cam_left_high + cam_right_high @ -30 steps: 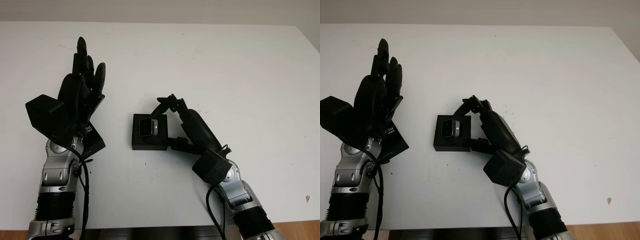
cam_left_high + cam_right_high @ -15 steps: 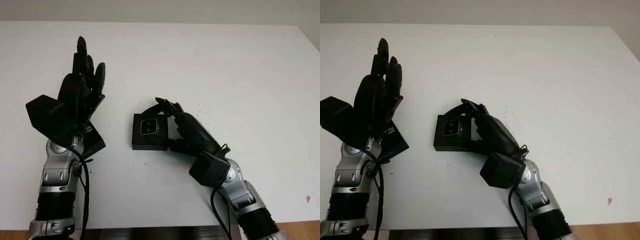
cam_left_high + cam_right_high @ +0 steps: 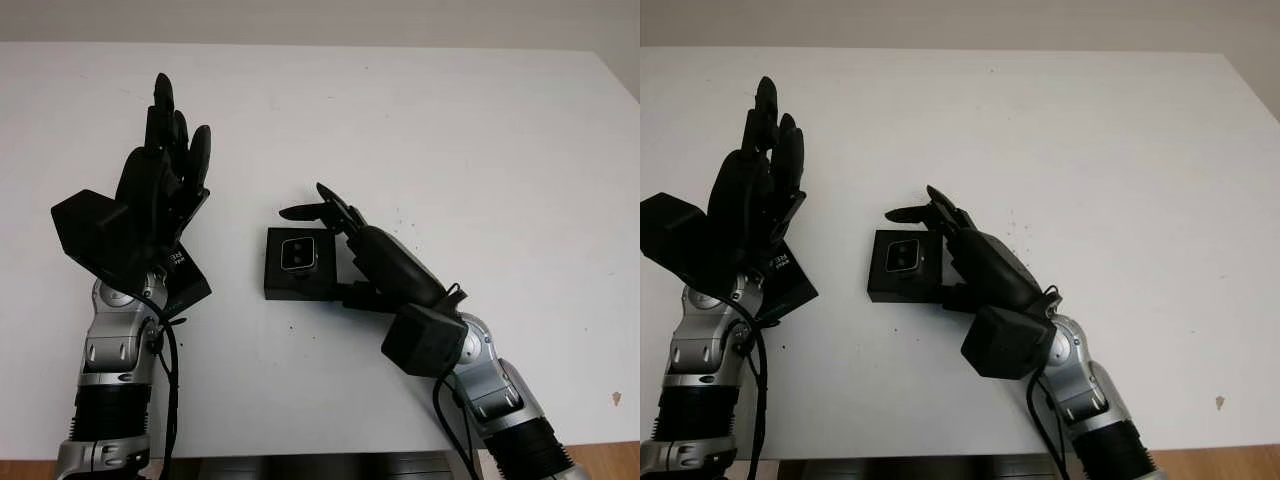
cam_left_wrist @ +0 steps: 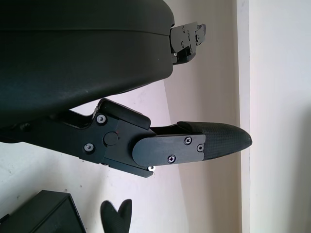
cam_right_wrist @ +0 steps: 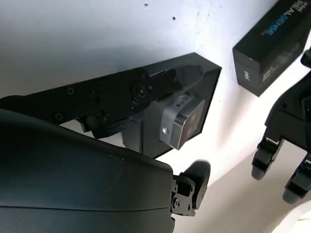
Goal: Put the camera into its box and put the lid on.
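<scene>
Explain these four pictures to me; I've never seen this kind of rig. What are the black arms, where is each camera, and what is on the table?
This is a humanoid robot with two arms, each ending in a three-finger hand. Two pictures come from its head cameras, looking down at a white table. The other two come from cameras at its wrists, close to each hand.

On the table sits an open black box with a small silver camera lying inside. The right hand is open beside the box, fingers over its far edge, holding nothing. The left hand is raised and open. Beneath it lies a black lid, not yet on the box.
</scene>
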`<state>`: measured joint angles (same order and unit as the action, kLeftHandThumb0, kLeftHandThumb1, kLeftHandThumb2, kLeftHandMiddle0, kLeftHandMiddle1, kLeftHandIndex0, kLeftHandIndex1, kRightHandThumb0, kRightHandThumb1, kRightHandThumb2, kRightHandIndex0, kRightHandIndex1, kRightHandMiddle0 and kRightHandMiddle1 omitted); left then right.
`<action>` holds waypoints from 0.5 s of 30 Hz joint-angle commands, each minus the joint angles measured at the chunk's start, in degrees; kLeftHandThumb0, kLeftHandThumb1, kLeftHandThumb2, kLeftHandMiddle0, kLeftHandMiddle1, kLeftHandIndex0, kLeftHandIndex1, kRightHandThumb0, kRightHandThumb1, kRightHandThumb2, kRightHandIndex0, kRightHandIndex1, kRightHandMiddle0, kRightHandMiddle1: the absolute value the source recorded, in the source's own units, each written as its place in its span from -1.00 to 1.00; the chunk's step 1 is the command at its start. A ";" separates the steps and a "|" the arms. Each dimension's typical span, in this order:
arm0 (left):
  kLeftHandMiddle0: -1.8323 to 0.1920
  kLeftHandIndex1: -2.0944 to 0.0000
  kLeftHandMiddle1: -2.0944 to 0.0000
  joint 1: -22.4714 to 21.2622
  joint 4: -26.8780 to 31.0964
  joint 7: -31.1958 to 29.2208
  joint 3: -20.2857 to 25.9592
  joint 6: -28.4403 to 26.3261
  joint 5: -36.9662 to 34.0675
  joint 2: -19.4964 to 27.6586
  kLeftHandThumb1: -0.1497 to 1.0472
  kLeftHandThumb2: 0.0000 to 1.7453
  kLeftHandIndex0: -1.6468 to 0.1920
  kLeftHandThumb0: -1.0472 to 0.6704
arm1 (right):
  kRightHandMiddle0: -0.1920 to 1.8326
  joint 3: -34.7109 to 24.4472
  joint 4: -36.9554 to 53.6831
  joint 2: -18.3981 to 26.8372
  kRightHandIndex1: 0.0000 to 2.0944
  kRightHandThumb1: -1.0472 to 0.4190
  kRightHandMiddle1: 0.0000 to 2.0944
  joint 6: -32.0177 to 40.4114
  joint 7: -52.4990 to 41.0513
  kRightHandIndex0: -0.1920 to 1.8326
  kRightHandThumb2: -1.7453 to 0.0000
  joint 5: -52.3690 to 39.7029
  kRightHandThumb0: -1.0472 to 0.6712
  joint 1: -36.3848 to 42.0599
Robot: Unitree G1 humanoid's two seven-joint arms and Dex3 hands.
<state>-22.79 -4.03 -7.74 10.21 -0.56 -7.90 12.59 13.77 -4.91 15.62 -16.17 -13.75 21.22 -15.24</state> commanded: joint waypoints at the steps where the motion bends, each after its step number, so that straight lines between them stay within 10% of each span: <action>1: 1.00 1.00 1.00 0.30 0.28 -0.26 0.08 0.23 -0.18 0.23 1.00 -0.43 1.00 -0.71 | -1.00 0.14 1.35 2.01 -1.00 -0.96 -0.71 -2.53 0.47 -1.00 0.92 1.36 -0.49 -0.10; 15: 1.00 1.00 1.00 0.13 0.87 0.15 0.12 -0.46 -0.65 -0.19 1.00 -0.43 1.00 -0.67 | -0.98 1.89 -0.41 11.23 -1.00 -1.00 -0.93 -17.13 10.49 -1.00 0.31 17.80 -0.79 -0.95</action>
<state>-22.79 -4.00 -7.58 10.26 -1.00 -8.34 12.49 15.27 -4.92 26.02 -32.40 -4.07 38.25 -16.16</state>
